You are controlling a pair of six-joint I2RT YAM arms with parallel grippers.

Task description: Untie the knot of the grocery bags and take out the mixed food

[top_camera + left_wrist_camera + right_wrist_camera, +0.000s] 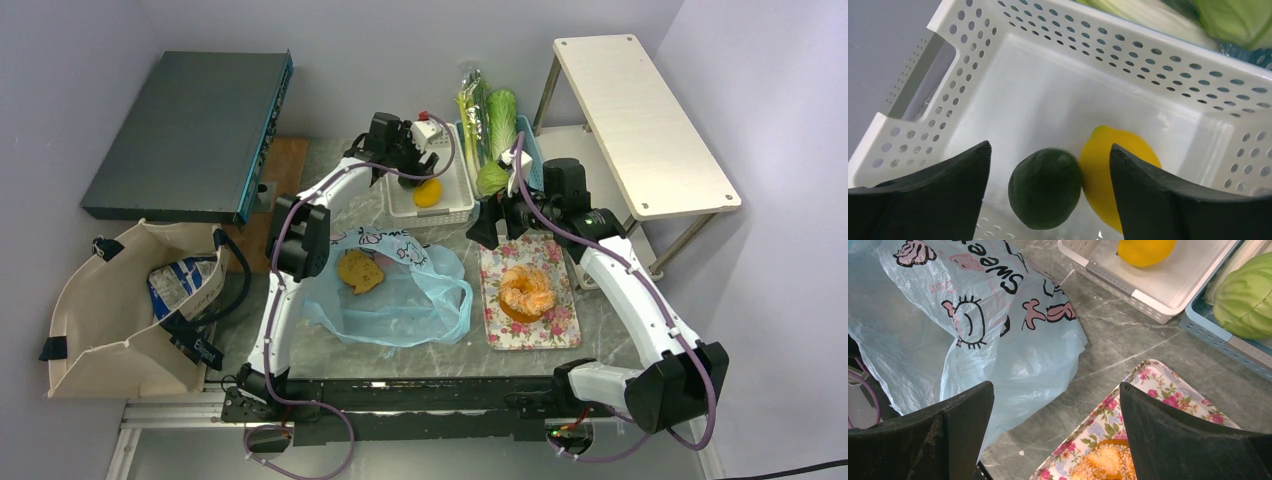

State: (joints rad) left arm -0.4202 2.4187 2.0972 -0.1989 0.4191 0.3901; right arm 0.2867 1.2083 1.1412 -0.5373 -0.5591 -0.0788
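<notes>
The left gripper hangs over the white basket with its jaws spread wide. A dark avocado lies free between the fingers, touching neither, just beside a lemon on the basket floor. This looks like a sorting arrangement, with fruit set apart from the greens. The round cabbage, napa cabbage and green stalks fill the blue basket alongside, while the doughnut sits on a floral tray. The right gripper, equally wide and empty, hovers above the marble table between that tray and the light-blue plastic bag, whose mouth lies slack with no knot visible. A bread slice shows at the bag's mouth, well apart from both grippers. A chip bag sits in the canvas tote at far left.
</notes>
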